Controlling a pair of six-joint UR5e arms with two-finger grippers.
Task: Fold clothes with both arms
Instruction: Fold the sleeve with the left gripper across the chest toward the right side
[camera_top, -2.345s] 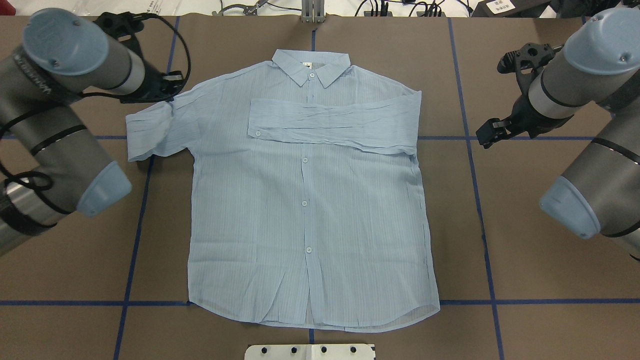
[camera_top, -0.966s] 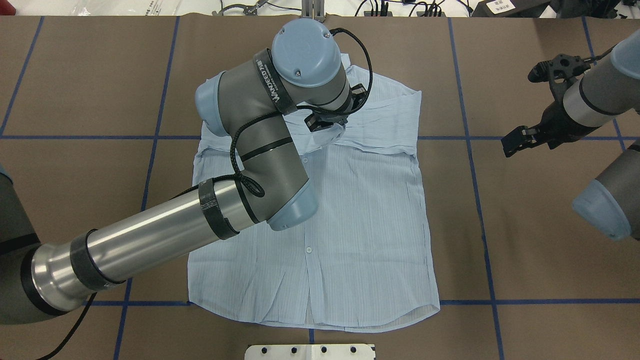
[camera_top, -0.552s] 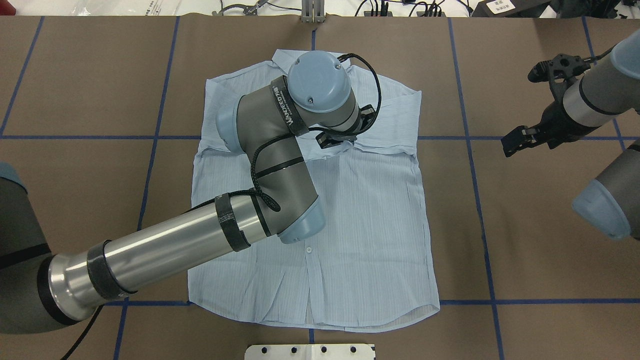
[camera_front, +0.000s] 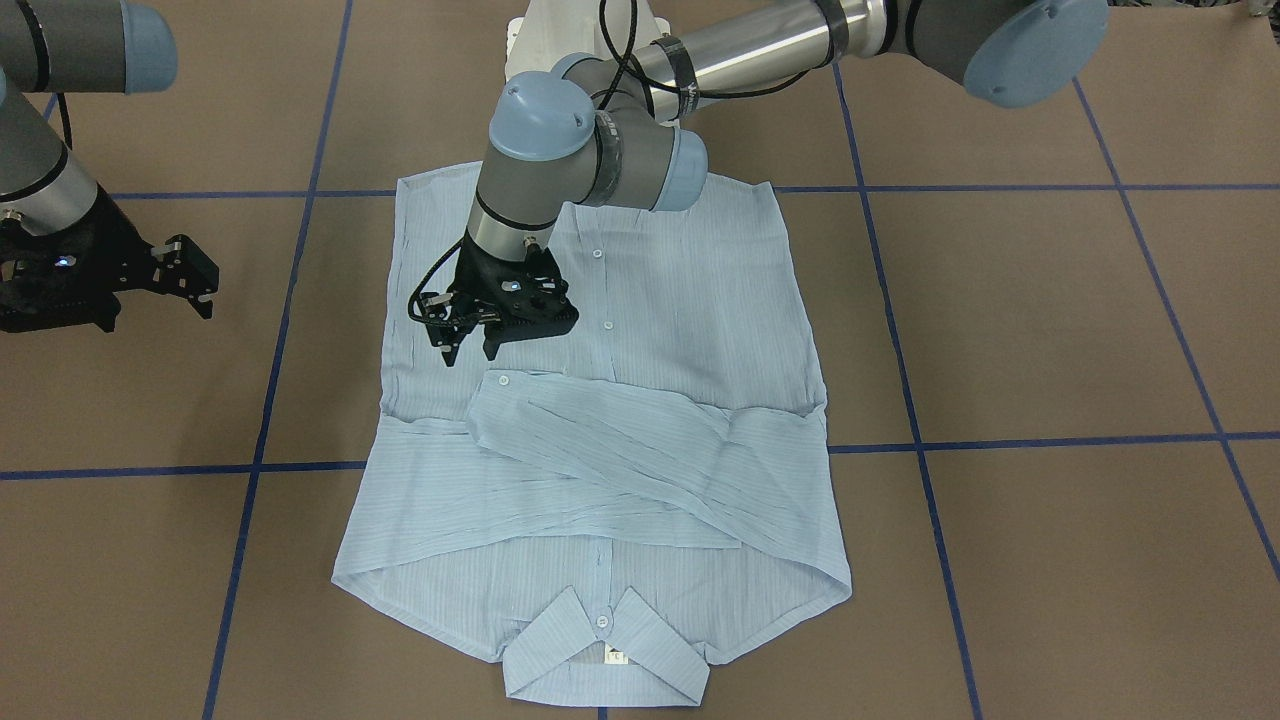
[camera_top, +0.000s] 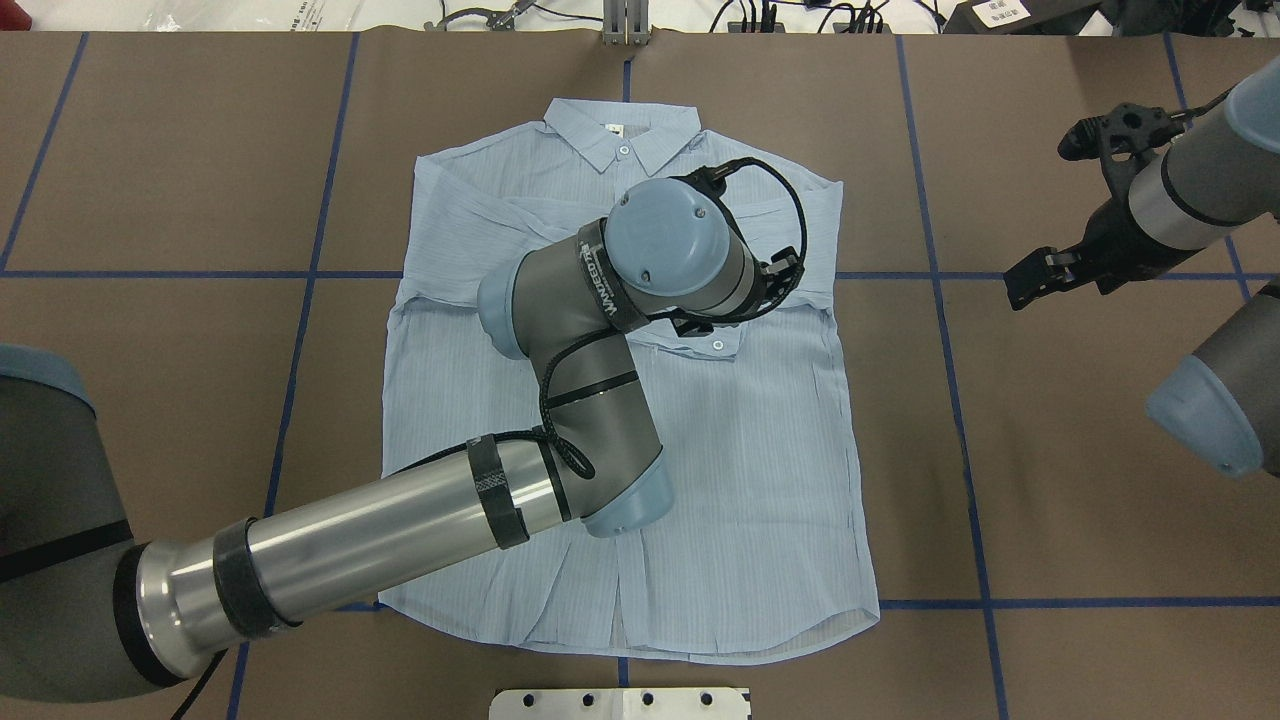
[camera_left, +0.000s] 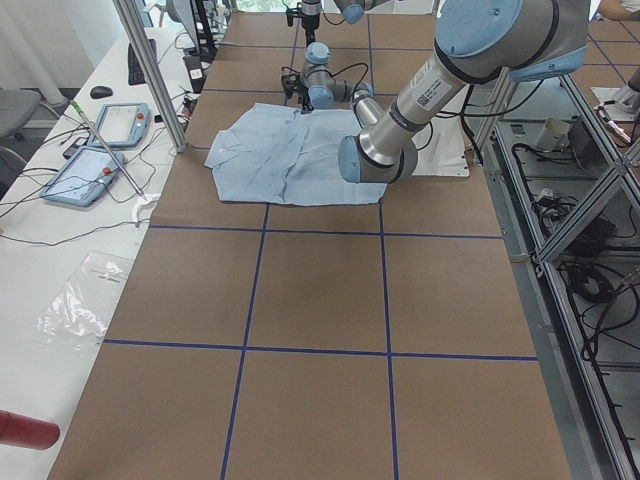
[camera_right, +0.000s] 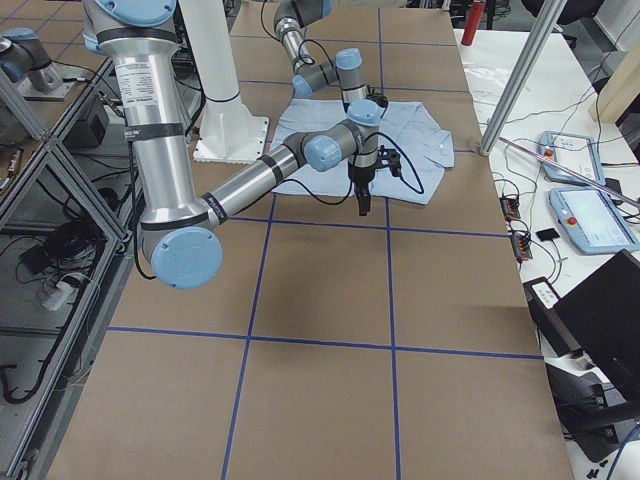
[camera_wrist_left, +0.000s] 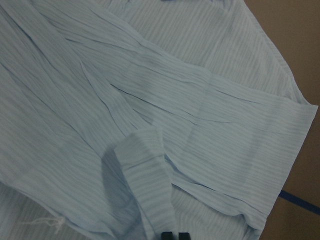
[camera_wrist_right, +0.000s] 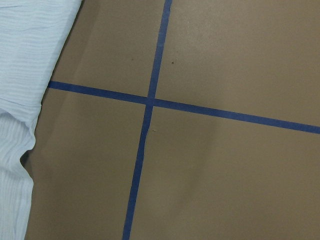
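Note:
The light blue shirt (camera_top: 760, 450) lies flat, front up, with its collar (camera_top: 620, 130) at the far side. Both sleeves are folded across the chest (camera_front: 620, 440). My left arm reaches over the shirt. Its gripper (camera_front: 468, 350) hovers just above the cuff (camera_front: 503, 380) of the upper sleeve. In the left wrist view the fingertips (camera_wrist_left: 167, 235) sit close together, with a strip of sleeve (camera_wrist_left: 145, 170) running into them. My right gripper (camera_top: 1030, 282) hangs open over bare table to the right of the shirt, holding nothing.
Brown table cover (camera_top: 1050, 500) carries a grid of blue tape lines (camera_wrist_right: 150, 102). The white robot base plate (camera_top: 620, 703) sits at the near edge. A side bench with tablets (camera_left: 90, 160) and an aluminium post (camera_left: 150, 70) lies beyond the collar end.
My left arm has carried the shirt's left sleeve from the left side across the chest to the right and laid it over the other sleeve. The right arm drew back slightly.

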